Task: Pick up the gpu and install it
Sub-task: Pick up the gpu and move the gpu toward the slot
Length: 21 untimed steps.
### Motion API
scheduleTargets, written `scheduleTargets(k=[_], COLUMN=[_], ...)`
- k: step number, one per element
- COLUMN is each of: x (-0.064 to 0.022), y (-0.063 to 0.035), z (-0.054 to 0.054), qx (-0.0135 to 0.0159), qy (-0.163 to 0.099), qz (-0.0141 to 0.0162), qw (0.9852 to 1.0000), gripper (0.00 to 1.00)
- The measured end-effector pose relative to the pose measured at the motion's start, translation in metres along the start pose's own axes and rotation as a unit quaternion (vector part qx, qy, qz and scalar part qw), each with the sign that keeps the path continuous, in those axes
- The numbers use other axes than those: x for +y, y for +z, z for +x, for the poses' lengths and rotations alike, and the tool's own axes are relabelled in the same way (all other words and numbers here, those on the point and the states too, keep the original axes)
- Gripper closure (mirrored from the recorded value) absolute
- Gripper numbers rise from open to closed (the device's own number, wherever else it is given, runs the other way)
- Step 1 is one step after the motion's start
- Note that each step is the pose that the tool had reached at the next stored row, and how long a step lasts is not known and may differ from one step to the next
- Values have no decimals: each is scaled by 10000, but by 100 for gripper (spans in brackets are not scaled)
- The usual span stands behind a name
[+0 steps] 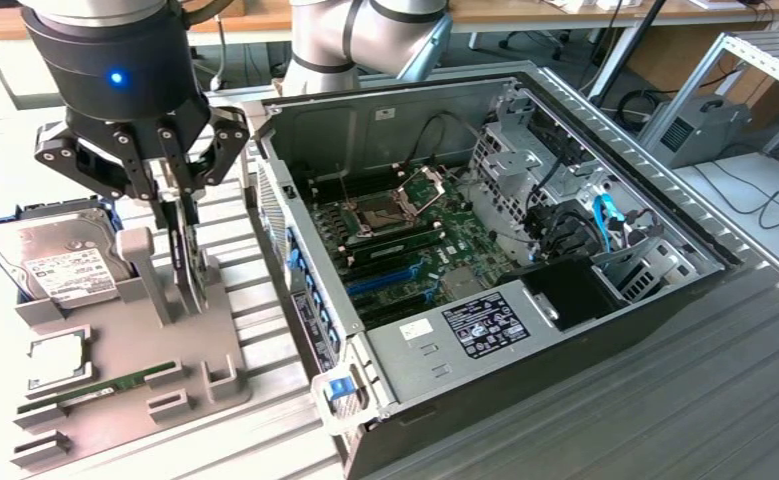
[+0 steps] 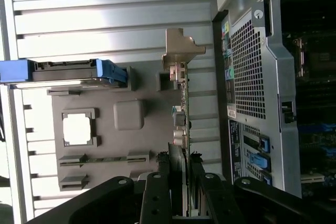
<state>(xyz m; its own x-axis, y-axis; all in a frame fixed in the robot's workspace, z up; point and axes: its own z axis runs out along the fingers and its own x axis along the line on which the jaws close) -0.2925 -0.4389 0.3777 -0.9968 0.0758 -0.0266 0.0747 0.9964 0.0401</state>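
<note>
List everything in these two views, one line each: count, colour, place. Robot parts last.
gpu: one, dark card with silver end bracket, standing on edge in the fixture
hard drive: one, silver with white label, on the fixture, at the exterior view's left
processor chip: one, silver, flat in a fixture pocket
memory stick: one, green, lying in a fixture slot
fixture: one, grey, on the table beside the case
computer case: one, black and silver, side open, middle of the exterior view
table: one, ribbed grey metal, under everything
arm: one, silver-grey and black, above the fixture
claw: one, black, at the gpu
</note>
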Motion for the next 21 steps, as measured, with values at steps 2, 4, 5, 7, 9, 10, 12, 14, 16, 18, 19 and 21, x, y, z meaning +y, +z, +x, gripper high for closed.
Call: scheduleTargets(k=[2, 4, 5, 7, 9, 10, 12, 14, 16, 18, 19, 21], x=[1, 1, 1, 2, 2, 2, 3, 3, 3, 4, 4, 4], y=[-13, -24, -30, -40, -50, -56, -64, -74, -83, -95, -99, -109], z=[0, -1, -2, -2, -3, -3, -3, -3, -4, -4, -4, -4], qx=[1, 0, 0, 0, 0, 0, 0, 0, 0, 0, 0, 0], qy=[0, 0, 0, 0, 0, 0, 0, 0, 0, 0, 0, 0], qz=[0, 0, 0, 0, 0, 0, 0, 0, 0, 0, 0, 0], qw=[10000, 10000, 10000, 10000, 10000, 10000, 10000, 10000, 10000, 10000, 10000, 10000], gripper=[73, 73, 73, 73, 73, 73, 73, 73, 73, 73, 73, 73])
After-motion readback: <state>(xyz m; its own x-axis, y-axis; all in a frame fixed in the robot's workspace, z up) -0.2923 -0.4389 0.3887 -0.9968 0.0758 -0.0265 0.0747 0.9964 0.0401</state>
